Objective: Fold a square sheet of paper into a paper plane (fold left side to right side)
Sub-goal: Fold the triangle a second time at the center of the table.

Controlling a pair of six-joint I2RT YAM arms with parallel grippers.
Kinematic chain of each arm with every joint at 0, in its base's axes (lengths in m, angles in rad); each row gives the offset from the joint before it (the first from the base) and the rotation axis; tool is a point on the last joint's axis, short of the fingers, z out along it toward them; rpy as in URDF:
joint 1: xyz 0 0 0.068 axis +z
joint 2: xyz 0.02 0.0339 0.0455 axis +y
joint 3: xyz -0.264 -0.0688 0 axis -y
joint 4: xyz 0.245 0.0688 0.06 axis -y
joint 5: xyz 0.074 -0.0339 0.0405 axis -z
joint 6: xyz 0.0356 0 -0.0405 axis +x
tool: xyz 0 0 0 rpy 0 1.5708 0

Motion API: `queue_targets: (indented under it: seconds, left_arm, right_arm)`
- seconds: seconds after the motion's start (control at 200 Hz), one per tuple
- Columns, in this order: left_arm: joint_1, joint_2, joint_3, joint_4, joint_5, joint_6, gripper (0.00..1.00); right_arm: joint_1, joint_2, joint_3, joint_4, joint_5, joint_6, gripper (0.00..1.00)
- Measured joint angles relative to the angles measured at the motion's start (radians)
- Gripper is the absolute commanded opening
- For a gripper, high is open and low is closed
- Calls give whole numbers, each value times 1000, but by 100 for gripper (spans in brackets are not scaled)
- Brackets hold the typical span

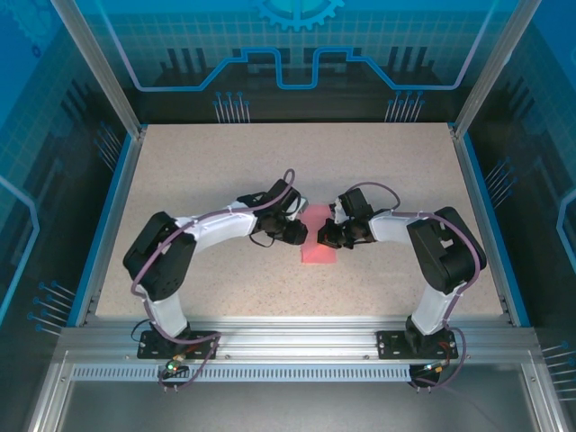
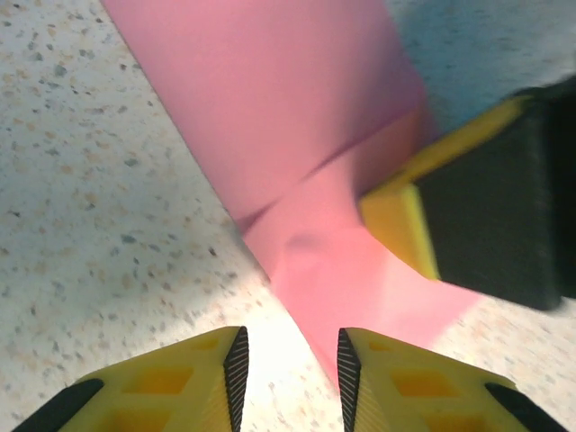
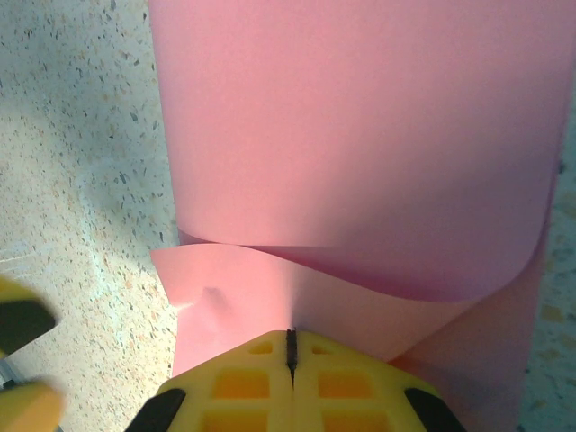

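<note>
The sheet of paper (image 1: 317, 245) is lying on the speckled table (image 1: 225, 162), near the middle and slightly towards the near edge, directly between the two grippers. It is partly folded. In the right wrist view the sheet (image 3: 360, 117) is showing a flat lower layer with an upper layer curling over it from the top of the view. The curled edge is standing clear of the lower layer and is not pressed flat. A small dent is showing in the lower layer, left of centre.

The left gripper (image 1: 295, 234) is sitting at the left edge of the sheet, close to the table. In its own view the left gripper (image 2: 288, 369) is standing with the jaws parted by a moderate gap. Its black ribbed pads (image 2: 238, 360) are facing each other across bare table and are gripping nothing. A near corner of the sheet (image 2: 270, 117) is reaching just beside the right-hand pad.

The right gripper (image 1: 327, 236) is sitting at the right edge of the sheet. In its own view the right gripper (image 3: 291, 346) is showing its yellow fingers (image 3: 243, 382) fully closed together. The tips are resting on the lower layer well in from its near edge. Whether any paper is being pinched between them cannot be told. From the left wrist view, the right gripper (image 2: 468, 198) is bearing down on the sheet from the right.
</note>
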Motion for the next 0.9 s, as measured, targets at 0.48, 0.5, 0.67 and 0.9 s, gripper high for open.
queue_targets:
  seconds: [0.48,0.5,0.67,0.9]
  left_arm:
    - [0,98,-49,62,360,-51,31]
    - [0,101,-49,62,365,-51,31]
    - [0,121,-48,69,373,-51,30]
    - [0,125,-48,72,358,-51,29]
  right_arm:
    - [0,0,0,0,0,0,0]
    - [0,0,0,0,0,0,0]
    - [0,0,0,0,0,0,0]
    - [0,0,0,0,0,0,0]
